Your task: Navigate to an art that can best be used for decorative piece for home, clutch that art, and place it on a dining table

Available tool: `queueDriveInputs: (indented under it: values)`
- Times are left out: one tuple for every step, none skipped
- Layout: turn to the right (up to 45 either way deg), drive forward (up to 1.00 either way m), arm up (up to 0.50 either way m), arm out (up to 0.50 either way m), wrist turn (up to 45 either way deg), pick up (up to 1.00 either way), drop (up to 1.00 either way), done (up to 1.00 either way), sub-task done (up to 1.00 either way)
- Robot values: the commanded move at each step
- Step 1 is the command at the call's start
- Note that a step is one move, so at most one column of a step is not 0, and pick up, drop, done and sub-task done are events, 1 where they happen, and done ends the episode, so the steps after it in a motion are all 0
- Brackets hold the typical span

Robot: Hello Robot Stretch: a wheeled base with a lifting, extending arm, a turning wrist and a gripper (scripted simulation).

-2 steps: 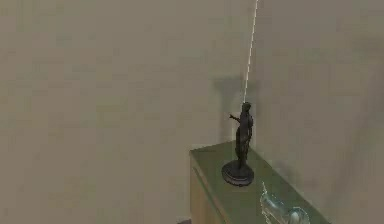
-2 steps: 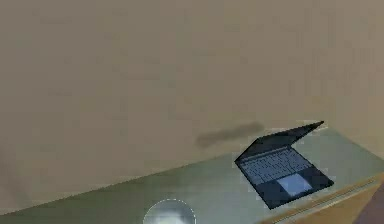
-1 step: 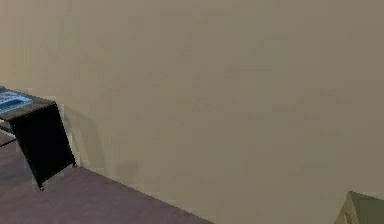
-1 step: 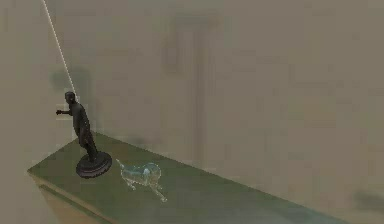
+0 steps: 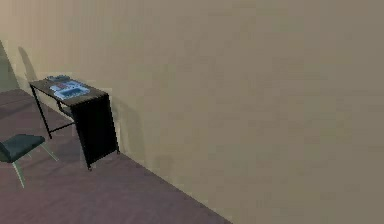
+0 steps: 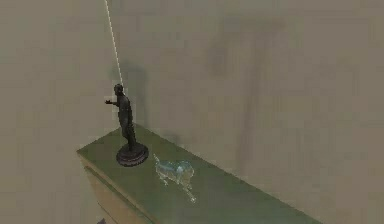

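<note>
the beige wall [image 5: 250, 90] takes up most of the forward view, running back toward the picture's left, with a strip of dark brownish floor [image 5: 90, 195] along its foot. against that wall, in the forward view's left part, stands a dark desk [image 5: 88, 108] with a solid black end panel and thin legs. in front of it, at the left edge, is a chair [image 5: 20, 148] with a dark teal seat and pale legs, set a little apart from the desk. on the desk top lies a flat blue and white item [image 5: 68, 89], too small to name.

the arm side view looks at a plain wall too, and below it a low cabinet [image 6: 230, 190] with a dull green top and a pale front runs from the middle left down to the bottom right. the art, a dark statue [image 6: 127, 125] of a standing figure on a round base, stands upright near the cabinet's left end, one arm held out toward the picture's left. just beside its base, toward the right, a small clear glass object [image 6: 175, 173] rests on the same top, apart from the statue. a thin pale line [image 6: 113, 40] rises from behind the figure to the top edge.

how the gripper stands cannot be told.
</note>
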Motion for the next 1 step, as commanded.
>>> queueDriveInputs:
  values:
    - [0.0, 0.00, 0.50, 0.00, 0.0, 0.00, 0.00, 0.00, 0.00]
